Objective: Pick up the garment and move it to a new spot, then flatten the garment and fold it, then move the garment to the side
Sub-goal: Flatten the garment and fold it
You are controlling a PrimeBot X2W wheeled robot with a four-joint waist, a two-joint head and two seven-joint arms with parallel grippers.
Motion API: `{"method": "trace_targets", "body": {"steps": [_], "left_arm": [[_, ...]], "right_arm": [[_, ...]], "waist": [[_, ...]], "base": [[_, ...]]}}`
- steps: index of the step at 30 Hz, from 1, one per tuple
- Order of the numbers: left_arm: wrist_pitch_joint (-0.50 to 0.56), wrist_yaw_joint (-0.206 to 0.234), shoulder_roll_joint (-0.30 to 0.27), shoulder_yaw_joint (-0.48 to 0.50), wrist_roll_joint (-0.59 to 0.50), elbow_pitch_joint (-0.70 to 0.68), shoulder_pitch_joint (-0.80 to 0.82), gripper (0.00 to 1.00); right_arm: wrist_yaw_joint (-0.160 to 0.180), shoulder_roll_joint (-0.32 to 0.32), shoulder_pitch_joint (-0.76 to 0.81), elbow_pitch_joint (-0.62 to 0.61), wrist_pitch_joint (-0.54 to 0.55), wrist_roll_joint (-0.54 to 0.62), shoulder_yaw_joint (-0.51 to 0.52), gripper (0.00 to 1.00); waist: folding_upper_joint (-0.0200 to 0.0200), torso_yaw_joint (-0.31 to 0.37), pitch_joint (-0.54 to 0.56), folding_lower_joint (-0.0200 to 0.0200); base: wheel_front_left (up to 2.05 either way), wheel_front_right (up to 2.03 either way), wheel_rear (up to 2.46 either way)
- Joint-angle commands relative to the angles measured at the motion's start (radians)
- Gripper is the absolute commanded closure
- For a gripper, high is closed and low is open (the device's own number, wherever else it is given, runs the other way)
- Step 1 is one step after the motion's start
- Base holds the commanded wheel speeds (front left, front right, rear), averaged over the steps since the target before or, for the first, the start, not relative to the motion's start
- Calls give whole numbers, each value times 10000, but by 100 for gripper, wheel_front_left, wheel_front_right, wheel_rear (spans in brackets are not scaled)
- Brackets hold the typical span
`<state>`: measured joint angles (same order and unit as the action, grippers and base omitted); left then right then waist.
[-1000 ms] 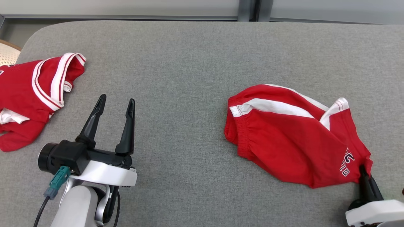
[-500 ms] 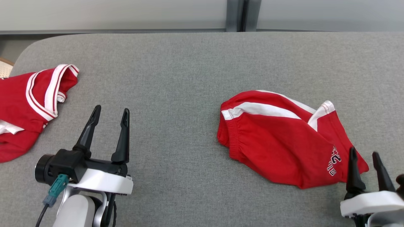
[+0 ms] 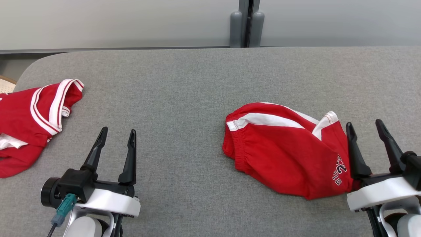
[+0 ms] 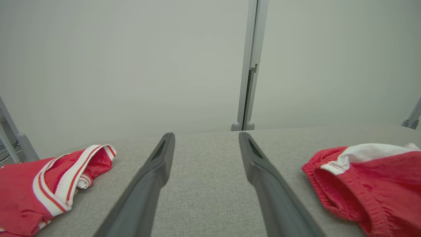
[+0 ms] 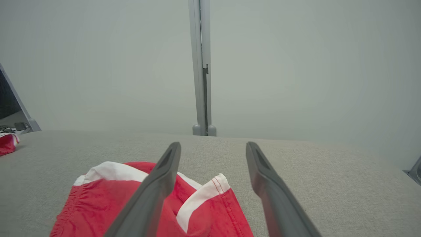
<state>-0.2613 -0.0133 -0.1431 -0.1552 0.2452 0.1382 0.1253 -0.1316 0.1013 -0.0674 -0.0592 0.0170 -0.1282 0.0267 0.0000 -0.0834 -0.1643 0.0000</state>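
The garment (image 3: 283, 154) is a pair of red shorts with white side stripes. It lies crumpled on the grey table (image 3: 184, 85), right of centre. My right gripper (image 3: 363, 123) stands open at the shorts' right edge, holding nothing; its left finger overlaps the cloth's printed corner. In the right wrist view the open right gripper (image 5: 213, 144) hovers over the shorts (image 5: 98, 204), which lie below and to the left. My left gripper (image 3: 118, 130) is open and empty at the lower left, well apart from the shorts. From the left wrist, the left gripper (image 4: 206, 135) points at bare table, shorts (image 4: 371, 177) to its right.
A second red garment with white trim (image 3: 23, 128) lies at the table's left edge, also seen from the left wrist (image 4: 39, 191). A pale wall with a grey post (image 3: 246, 23) runs behind the table. Open grey surface lies between the two garments.
My right gripper has opened and let go of the shorts' lower right corner, then risen beside the cloth. The head camera has tilted, shifting the whole picture. The left arm has held still.
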Motion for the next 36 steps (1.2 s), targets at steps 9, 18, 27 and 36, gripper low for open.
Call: {"method": "trace_targets", "body": {"steps": [9,18,27,36], "left_arm": [[94,115,-90,-88,58,-8,-151,0],[105,103,-93,-225,110,-32,120,0],[847,-457,278,-1071,215,277,1419,0],[2500,-1006,814,-2737,1161,1963,3386,0]], "right_arm": [[17,-58,403,-479,362,-88,-62,0],[17,-127,391,-452,374,-204,13,0],[17,-170,97,-438,382,-220,-65,0],[17,-200,-308,-386,350,-199,-236,0]], "waist": [[0,-18,86,0],[0,-60,36,0],[0,-49,-356,0],[0,472,-1094,0]], "base": [[0,0,0],[0,0,0],[0,0,0],[0,0,0]]}}
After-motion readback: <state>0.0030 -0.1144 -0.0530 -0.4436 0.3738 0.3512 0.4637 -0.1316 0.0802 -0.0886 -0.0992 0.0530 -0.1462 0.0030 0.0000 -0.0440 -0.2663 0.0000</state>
